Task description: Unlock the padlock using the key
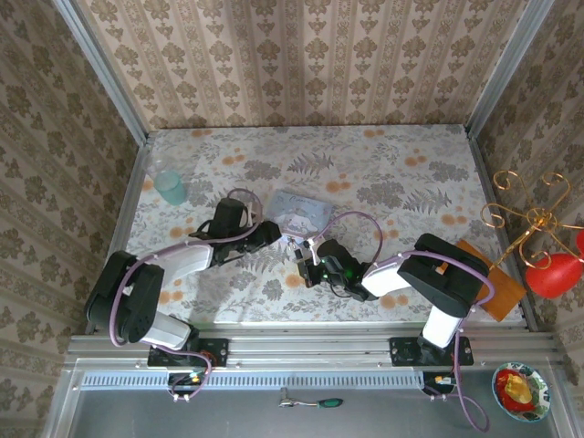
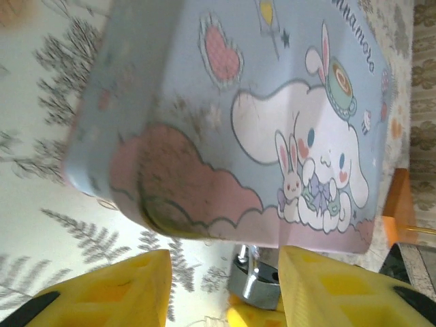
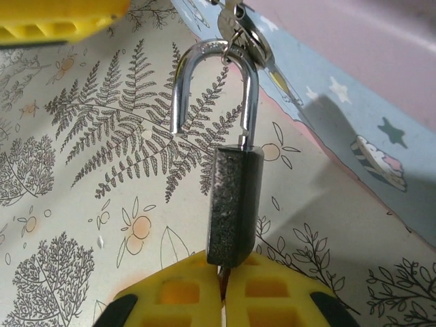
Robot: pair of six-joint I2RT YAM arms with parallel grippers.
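The padlock (image 3: 234, 204) has a black body and a silver shackle hooked through the metal latch of a pastel cartoon tin box. The shackle's left leg ends free above the body. My right gripper (image 3: 223, 267) is shut on the key (image 3: 222, 274), whose thin blade runs up into the padlock's underside. My left gripper (image 2: 223, 262) is open, its yellow fingers (image 2: 116, 289) well apart just short of the box (image 2: 225, 116). The padlock's metal top (image 2: 262, 286) sits between them, close to the right finger. In the top view both grippers, left (image 1: 274, 231) and right (image 1: 307, 265), meet mid-table by the box (image 1: 301, 212).
A teal cup (image 1: 169, 187) stands at the back left of the table. Off the table's right edge are a wooden base with a gold wire stand (image 1: 497, 283) and a red object (image 1: 552, 274). A screwdriver (image 1: 319, 401) and a bowl (image 1: 520, 391) lie in front of the rail.
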